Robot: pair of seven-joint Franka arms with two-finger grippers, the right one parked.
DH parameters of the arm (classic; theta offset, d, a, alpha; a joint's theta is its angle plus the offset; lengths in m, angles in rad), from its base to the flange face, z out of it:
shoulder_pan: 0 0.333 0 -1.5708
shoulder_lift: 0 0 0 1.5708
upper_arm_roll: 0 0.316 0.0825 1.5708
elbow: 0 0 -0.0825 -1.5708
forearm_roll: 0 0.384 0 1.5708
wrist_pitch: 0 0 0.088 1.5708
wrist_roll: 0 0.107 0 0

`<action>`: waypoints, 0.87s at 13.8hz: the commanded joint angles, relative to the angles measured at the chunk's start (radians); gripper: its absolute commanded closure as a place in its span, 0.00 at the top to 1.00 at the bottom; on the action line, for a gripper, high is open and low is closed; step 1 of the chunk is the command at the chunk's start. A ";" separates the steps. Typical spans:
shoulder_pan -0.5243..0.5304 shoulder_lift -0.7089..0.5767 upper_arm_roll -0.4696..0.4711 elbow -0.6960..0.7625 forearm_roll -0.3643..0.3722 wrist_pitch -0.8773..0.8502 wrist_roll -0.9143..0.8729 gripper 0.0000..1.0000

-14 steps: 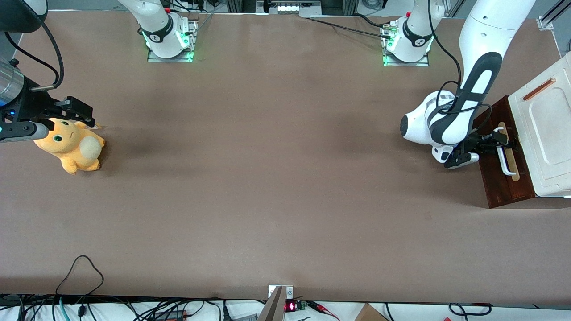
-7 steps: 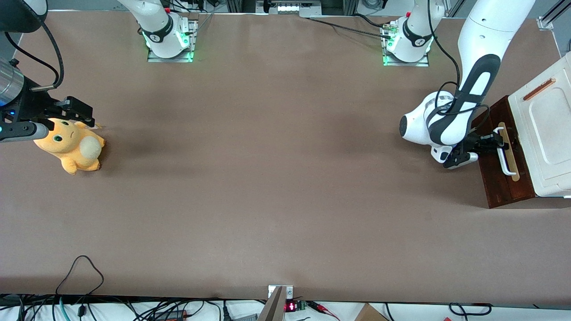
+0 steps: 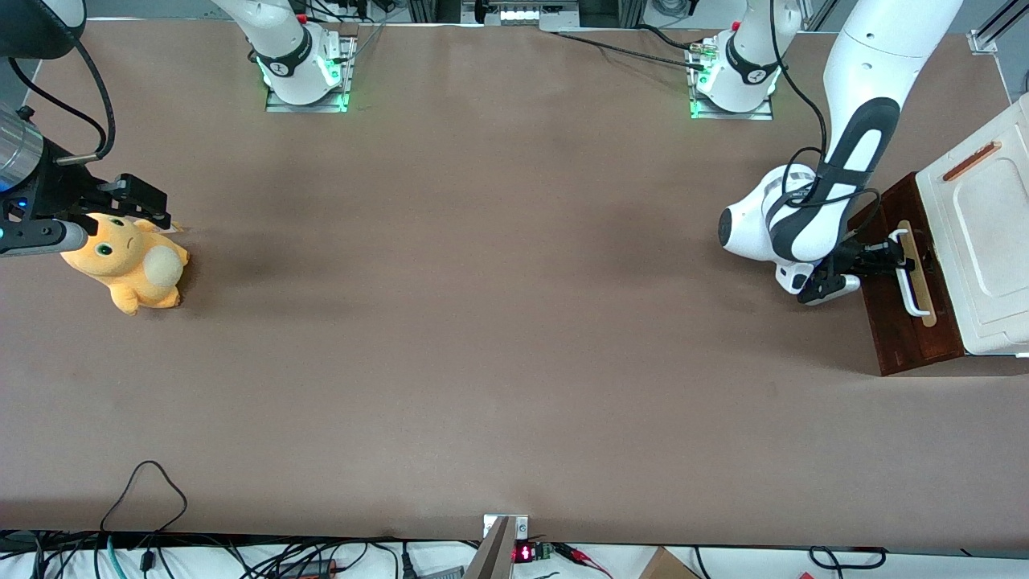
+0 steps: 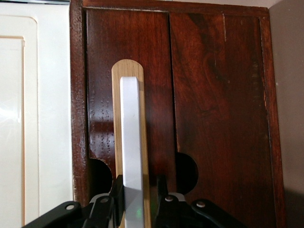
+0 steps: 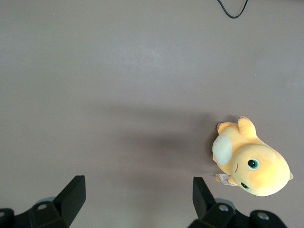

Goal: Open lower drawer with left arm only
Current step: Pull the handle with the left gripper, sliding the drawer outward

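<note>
hand fingertips cut off, handle end hidden

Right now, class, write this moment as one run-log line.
stage: grasp | hand: at one end of white bar handle, fingers either side | lower drawer: little or not opened | left arm: reaching over drawer front

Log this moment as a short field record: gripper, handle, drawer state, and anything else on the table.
gripper: left arm's gripper at the end of the white bar handle, one finger on each side of it
grip: still closing on the bar
lower drawer: dark reddish-brown front, no plywood interior showing
cabinet top: cream-white panel
other item: orange plush toy, toward the parked arm's end of the table
</note>
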 commanded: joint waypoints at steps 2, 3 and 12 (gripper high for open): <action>-0.010 0.000 0.003 0.001 0.020 -0.015 -0.015 0.24; -0.010 -0.001 0.003 0.001 0.020 -0.015 -0.015 0.25; -0.056 -0.013 -0.001 0.004 0.018 -0.015 0.000 0.00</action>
